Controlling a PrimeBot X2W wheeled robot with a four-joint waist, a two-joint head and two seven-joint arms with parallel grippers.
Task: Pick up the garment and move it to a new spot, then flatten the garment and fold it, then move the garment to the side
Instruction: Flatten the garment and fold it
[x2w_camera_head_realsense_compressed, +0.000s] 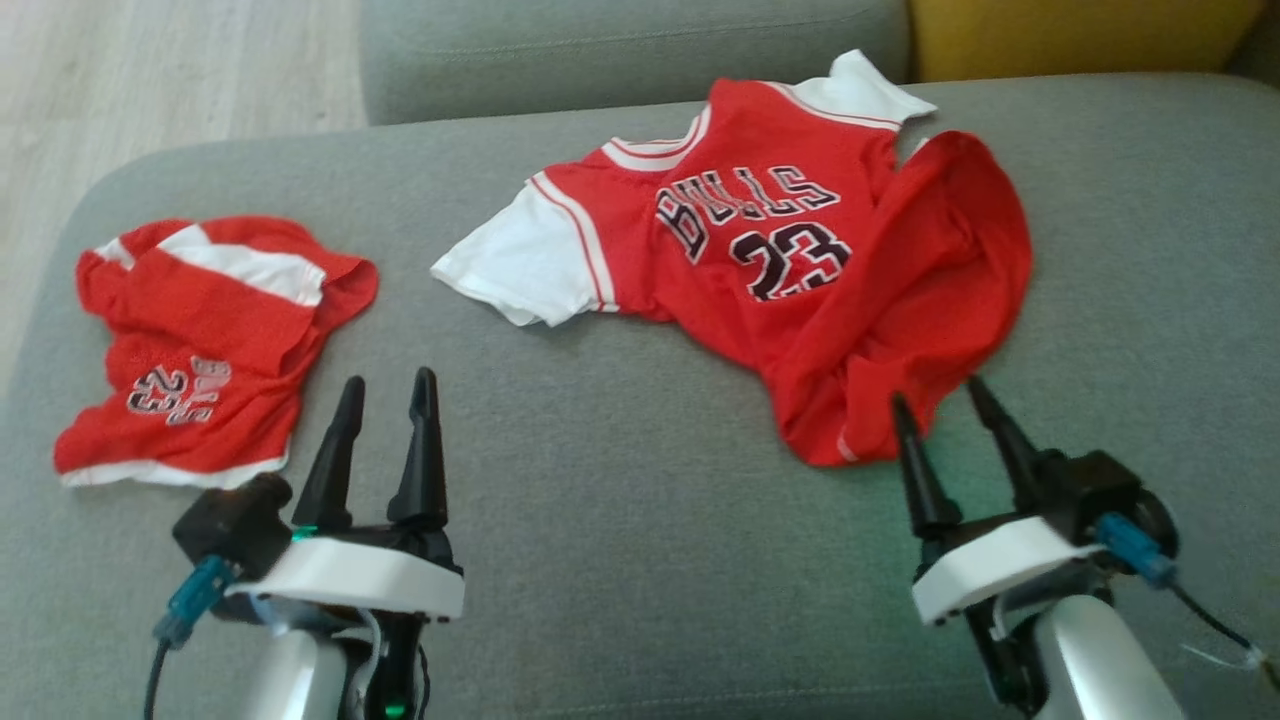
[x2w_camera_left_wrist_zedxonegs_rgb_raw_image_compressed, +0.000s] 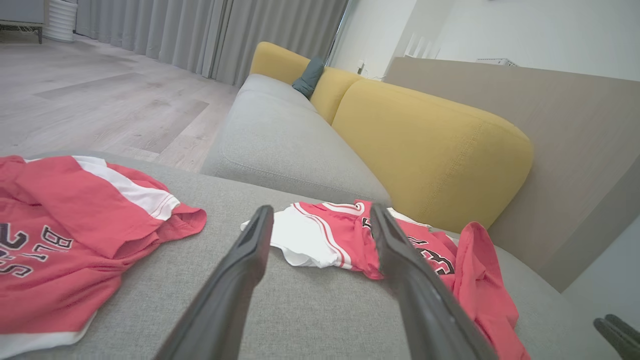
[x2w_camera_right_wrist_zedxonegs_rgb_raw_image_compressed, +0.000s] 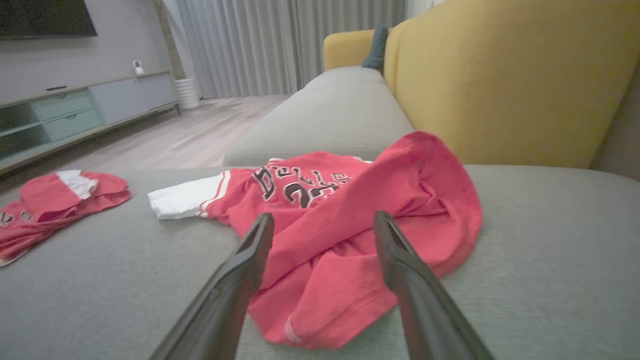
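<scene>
Grey sofa cushion (x2w_camera_head_realsense_compressed: 640, 560) as work surface. Red jersey (x2w_camera_head_realsense_compressed: 780, 250) at 1 o'clock, crumpled, hem bunched toward 5 o'clock, not yet lifted. Red shorts (x2w_camera_head_realsense_compressed: 200, 340) at 9 o'clock, well apart. Right pincer (x2w_camera_head_realsense_compressed: 938, 392) spread wide, empty, at jersey hem, likely poised for pick-up. Left pincer (x2w_camera_head_realsense_compressed: 388, 378) spread wide, empty, over bare cushion, idle.

Grey fabric sofa seat (x2w_camera_head_realsense_compressed: 620, 520), yellow back cushions (x2w_camera_left_wrist_zedxonegs_rgb_raw_image_compressed: 430, 150) behind it, small dark teal pillow (x2w_camera_left_wrist_zedxonegs_rgb_raw_image_compressed: 307, 77) at the far end. Pale wood-plank floor (x2w_camera_left_wrist_zedxonegs_rgb_raw_image_compressed: 100, 100). Grey full-length curtains (x2w_camera_right_wrist_zedxonegs_rgb_raw_image_compressed: 260, 45) drawn. Low cabinet (x2w_camera_right_wrist_zedxonegs_rgb_raw_image_compressed: 75, 110) with drawers along the wall, dark screen (x2w_camera_right_wrist_zedxonegs_rgb_raw_image_compressed: 45, 17) above. Light soft, even.
</scene>
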